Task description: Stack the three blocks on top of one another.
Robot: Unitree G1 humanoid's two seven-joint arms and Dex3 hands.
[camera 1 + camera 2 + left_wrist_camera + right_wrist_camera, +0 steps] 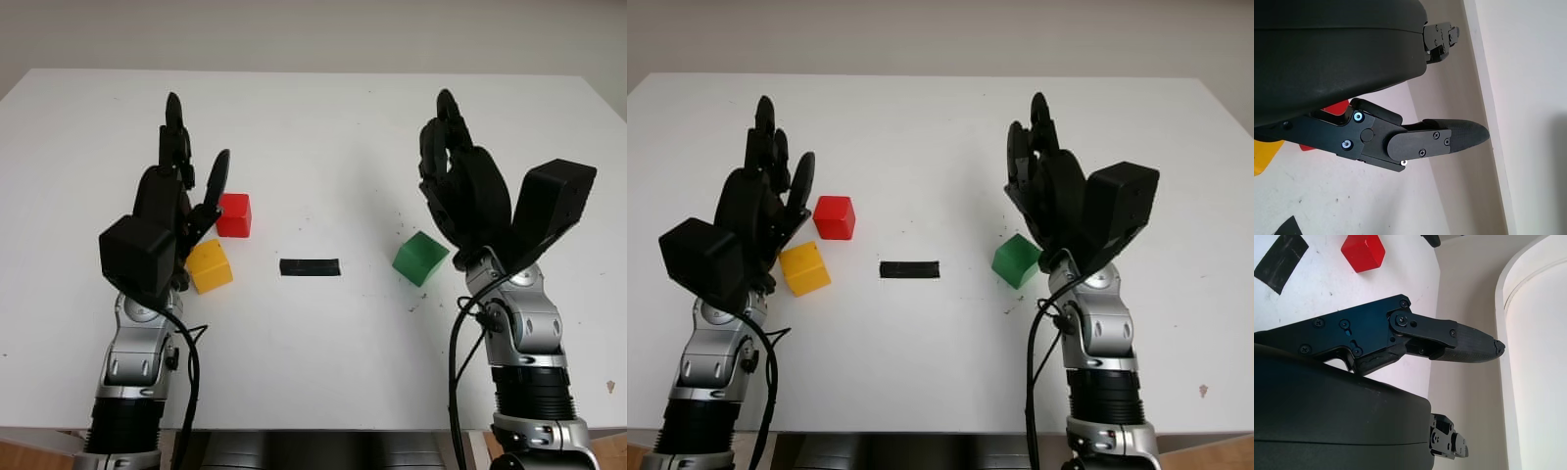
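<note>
The left hand (176,196) is hovering open just beside the red block (233,214) and the yellow block (210,265), its fingers (217,176) reaching straight out and pinching nothing. The right hand (465,186) is hovering open as well, its fingers (443,122) extended above the desk (323,127) and holding nothing, with the green block (420,258) sitting just below its palm side.

All three blocks are lying separately on the desk, none stacked yet. Red and yellow are sitting near each other on the left, almost corner to corner; green is sitting well apart on the right. A strip of black tape (310,266) is lying between the yellow and green blocks.

The blocks are looking like small rigid cubes, probably light, with smooth faces that could slip under a loose pinch. Taking each by two opposite side faces, fingers kept low enough to leave the top face free, would likely be safest; a light cube may topple if nudged off-centre during release.

Open room is lying all around: the middle of the desk near the tape is bare, and the far edge and side edges are well away from the blocks. The yellow block is turned a little askew, so its faces are not squaring with red's.
</note>
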